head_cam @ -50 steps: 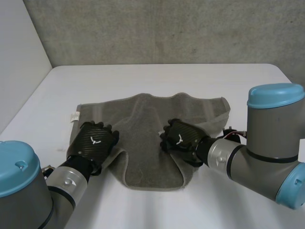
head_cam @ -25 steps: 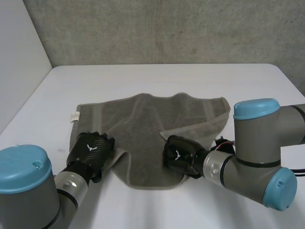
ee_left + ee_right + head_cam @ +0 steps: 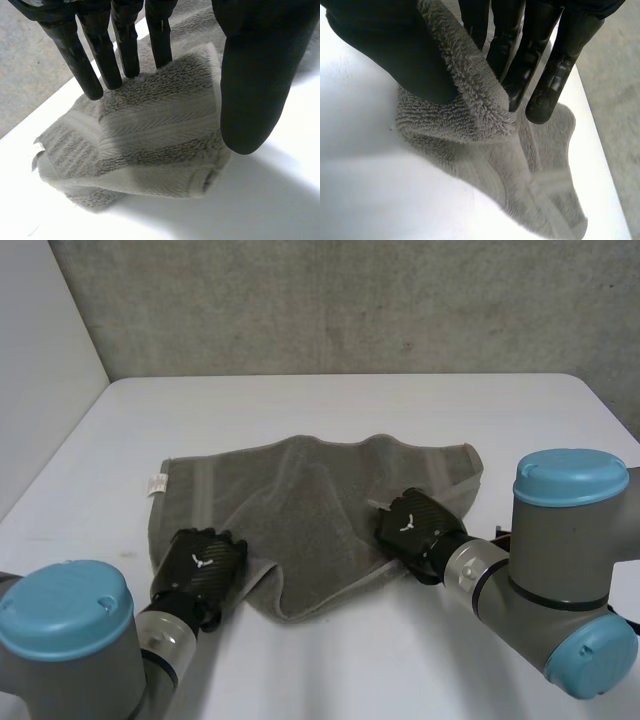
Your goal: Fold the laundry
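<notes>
We have barely begun: the towel [image 3: 320, 485] lies rumpled mid-frame on the table [image 3: 330, 405], our right hand [image 3: 415, 525] pinching its lower-right edge between thumb and fingers, our left hand [image 3: 200, 562] straight-fingered over the lower-left corner, gripping nothing, no fold finished.

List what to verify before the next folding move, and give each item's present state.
1. Right hand grips the grey towel: ok. A fold of its near right edge is pinched between thumb and fingers.
2. Left hand grips the towel: not ok. Its straight fingers rest on the near left corner and the thumb is not closed on the cloth.
3. Near edge lies smooth: not ok. It is rolled at the left corner and bunched at the right hand.
4. Far left corner lies flat: ok. Its white label rests on the white table.
</notes>
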